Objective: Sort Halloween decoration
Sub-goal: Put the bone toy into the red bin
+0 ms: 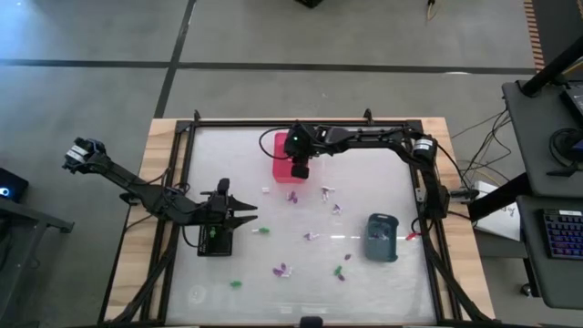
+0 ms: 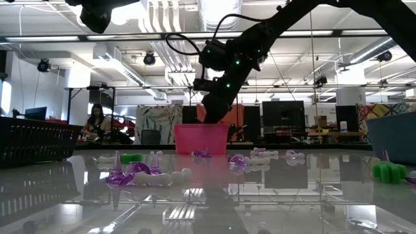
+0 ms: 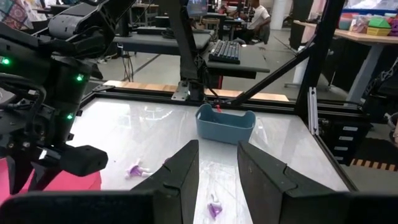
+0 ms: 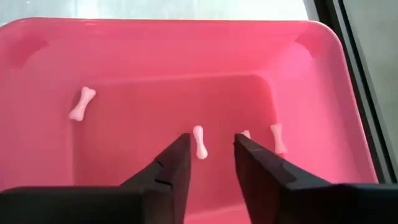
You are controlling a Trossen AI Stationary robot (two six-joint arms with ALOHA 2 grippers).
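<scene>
Grey floor (image 1: 91, 36), ceiling lights (image 2: 364, 40), desk keyboard (image 1: 567, 232)

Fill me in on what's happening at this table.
A two-armed robot is sorting small Halloween pieces. The right end effector hangs over the pink bin, fingers apart, with nothing between them; several white bone pieces lie in the bin. The left end effector waits open beside the black bin. Purple pieces and green pieces lie scattered on the table, near a grey-blue bin.

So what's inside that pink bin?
Small white bone-shaped pieces lie on the pink bin's floor; four show. The right gripper's open fingers hide part of the floor.
</scene>
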